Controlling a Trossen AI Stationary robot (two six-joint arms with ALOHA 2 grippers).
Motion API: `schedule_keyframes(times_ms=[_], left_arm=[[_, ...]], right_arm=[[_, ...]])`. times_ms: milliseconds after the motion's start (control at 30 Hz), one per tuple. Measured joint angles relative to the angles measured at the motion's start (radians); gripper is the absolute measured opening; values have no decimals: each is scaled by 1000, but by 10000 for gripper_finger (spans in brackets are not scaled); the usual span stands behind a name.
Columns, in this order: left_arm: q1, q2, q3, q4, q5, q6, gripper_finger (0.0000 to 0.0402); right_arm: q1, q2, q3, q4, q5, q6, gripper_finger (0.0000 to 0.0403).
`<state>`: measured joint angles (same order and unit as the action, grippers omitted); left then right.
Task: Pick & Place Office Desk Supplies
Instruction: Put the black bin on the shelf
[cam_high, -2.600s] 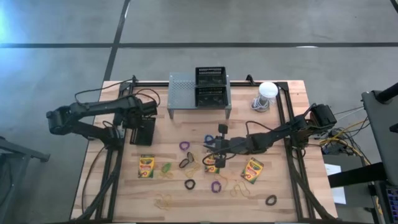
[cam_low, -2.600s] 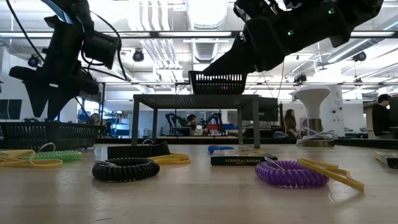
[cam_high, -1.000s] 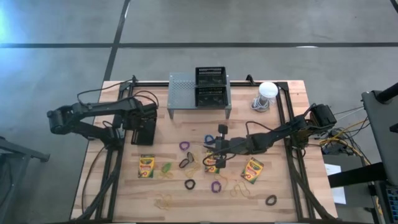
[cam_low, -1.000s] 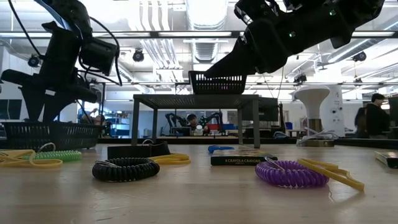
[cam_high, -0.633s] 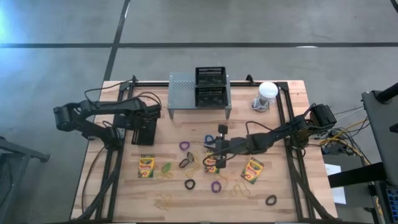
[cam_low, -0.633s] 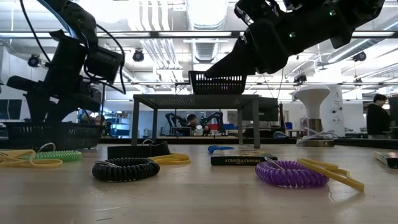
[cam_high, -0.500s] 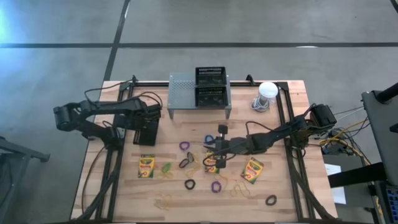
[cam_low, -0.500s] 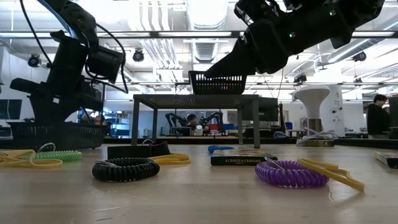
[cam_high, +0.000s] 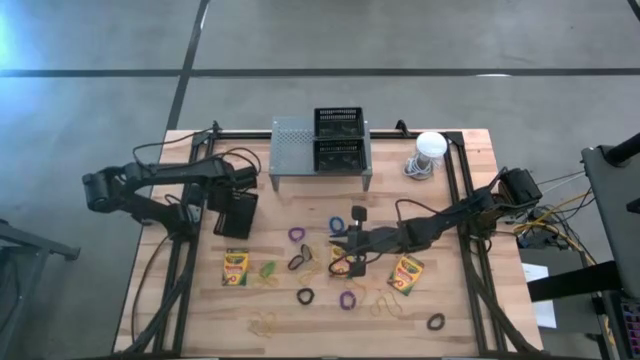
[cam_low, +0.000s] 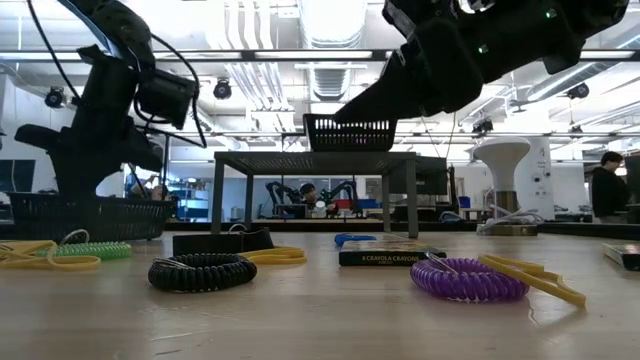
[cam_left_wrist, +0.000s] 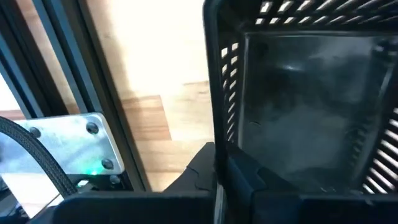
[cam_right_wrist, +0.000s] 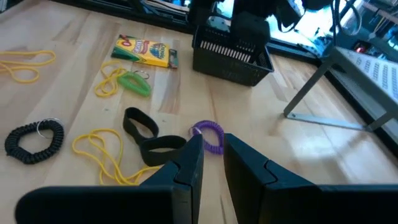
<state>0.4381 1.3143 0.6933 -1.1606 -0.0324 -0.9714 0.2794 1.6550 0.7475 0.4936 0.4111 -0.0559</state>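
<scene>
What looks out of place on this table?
The black mesh basket sits askew on the table at left, off the grey metal rack holding two others; the left gripper grips its rim. The right gripper hovers over a crayon box.

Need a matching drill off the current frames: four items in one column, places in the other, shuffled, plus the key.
Items
1. white-domed round object
2. lone black coil band
3. black basket at the left end effector
4. crayon box on the left side

Places
A. table's near right corner area
B. next to the green band
C. far right of the table, beside the grey mesh rack
D. left part of the table, off the rack

Pairs: 1-C, 2-A, 3-D, 4-B
</scene>
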Motion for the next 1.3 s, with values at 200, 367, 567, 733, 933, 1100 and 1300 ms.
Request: schedule_keyframes(times_ms=[200, 367, 567, 733, 933, 1100, 1300], left_arm=[[-1, -86, 18, -69, 56, 16, 12], [-1, -159, 54, -146, 108, 34, 11], [-2, -238, 132, -159, 217, 49, 13], [-2, -268, 259, -157, 268, 56, 12], [0, -254, 467, -133, 269, 87, 12], [43, -201, 563, -9, 123, 153, 12], [171, -69, 567, 140, 120, 270, 12]], right_arm=[[0, 0, -18, -23, 9, 55, 57], [0, 0, -26, -20, 10, 79, 57], [-3, 0, -26, -18, 11, 82, 57], [-2, -1, -43, -17, 11, 115, 57], [-3, -1, -86, -3, 32, 172, 57], [-3, -1, -101, 57, 38, 160, 57], [-3, -1, -100, 94, 38, 131, 57]])
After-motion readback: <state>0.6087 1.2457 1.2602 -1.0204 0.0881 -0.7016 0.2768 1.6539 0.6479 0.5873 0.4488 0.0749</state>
